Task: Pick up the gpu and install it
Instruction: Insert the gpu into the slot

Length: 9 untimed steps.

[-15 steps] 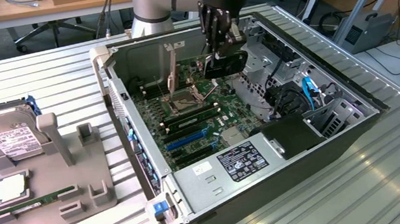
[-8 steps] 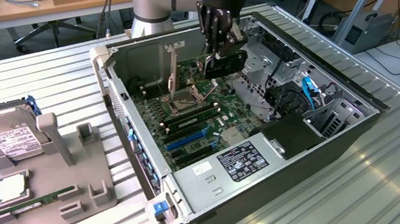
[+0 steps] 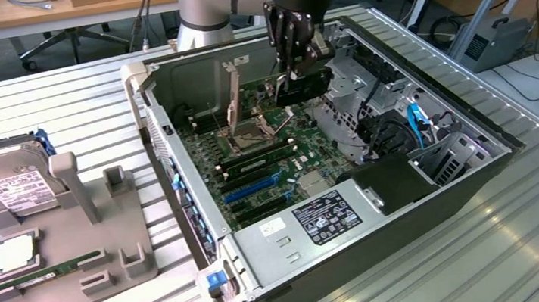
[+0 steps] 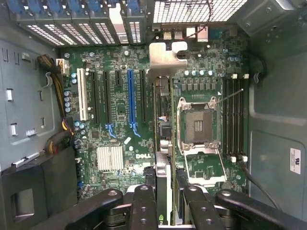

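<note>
The gripper (image 3: 296, 64) is clamped on the gpu (image 3: 305, 86), holding it edge-on (silver bracket (image 4: 165, 60) toward the rear slots) over the motherboard (image 4: 115, 120) inside the open computer case (image 3: 384, 260).

"dell", apparently, on the motherboard (image 4: 139, 143)

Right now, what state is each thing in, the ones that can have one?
computer case: side open, motherboard exposed.
gripper: shut on the gpu.
gpu: held on edge over the motherboard.
CPU socket: empty.
hard drive: leaning in the grey holder.
RAM stick: resting in the holder.
</note>
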{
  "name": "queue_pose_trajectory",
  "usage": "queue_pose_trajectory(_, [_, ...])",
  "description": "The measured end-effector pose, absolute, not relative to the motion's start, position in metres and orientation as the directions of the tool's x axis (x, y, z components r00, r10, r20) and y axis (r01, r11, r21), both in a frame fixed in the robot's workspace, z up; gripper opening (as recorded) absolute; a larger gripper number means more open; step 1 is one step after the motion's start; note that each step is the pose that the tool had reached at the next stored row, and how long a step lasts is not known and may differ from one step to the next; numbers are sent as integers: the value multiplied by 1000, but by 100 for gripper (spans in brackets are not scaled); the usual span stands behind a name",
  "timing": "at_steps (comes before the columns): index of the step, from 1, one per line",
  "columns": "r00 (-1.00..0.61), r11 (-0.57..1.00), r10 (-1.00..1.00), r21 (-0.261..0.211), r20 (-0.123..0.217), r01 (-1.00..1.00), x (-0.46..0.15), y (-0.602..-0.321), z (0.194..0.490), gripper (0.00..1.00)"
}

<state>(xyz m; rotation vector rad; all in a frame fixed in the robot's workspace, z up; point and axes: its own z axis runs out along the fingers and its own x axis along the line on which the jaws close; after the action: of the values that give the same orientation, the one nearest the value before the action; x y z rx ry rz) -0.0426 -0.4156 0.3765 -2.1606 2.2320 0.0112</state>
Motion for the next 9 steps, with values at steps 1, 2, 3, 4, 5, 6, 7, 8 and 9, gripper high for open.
queue_pose_trajectory(1, [-30, 31, -999, -19, -30, -999, -43, -416, 376, 27])
queue_pose_trajectory(2, [-27, 28, -999, -19, -30, -999, -43, -416, 376, 27])
queue_pose_trajectory(3, [-24, 25, -999, -19, -30, -1000, -43, -416, 376, 27])
queue_pose_trajectory(4, [-21, 22, -999, -19, -30, -1000, -43, -416, 376, 27])
queue_pose_trajectory(5, [-18, 19, -999, -19, -30, -1000, -43, -416, 376, 27])
queue_pose_trajectory(6, [-15, 16, -999, -19, -30, -1000, -43, -416, 376, 27])
queue_pose_trajectory(7, [-12, 13, -999, -19, -30, -1000, -43, -416, 376, 27])
queue_pose_trajectory(8, [-8, 9, -1000, -19, -30, -1000, -43, -416, 376, 27])
queue_pose_trajectory(9, [-5, 6, -1000, -19, -30, -1000, -43, -416, 376, 27])
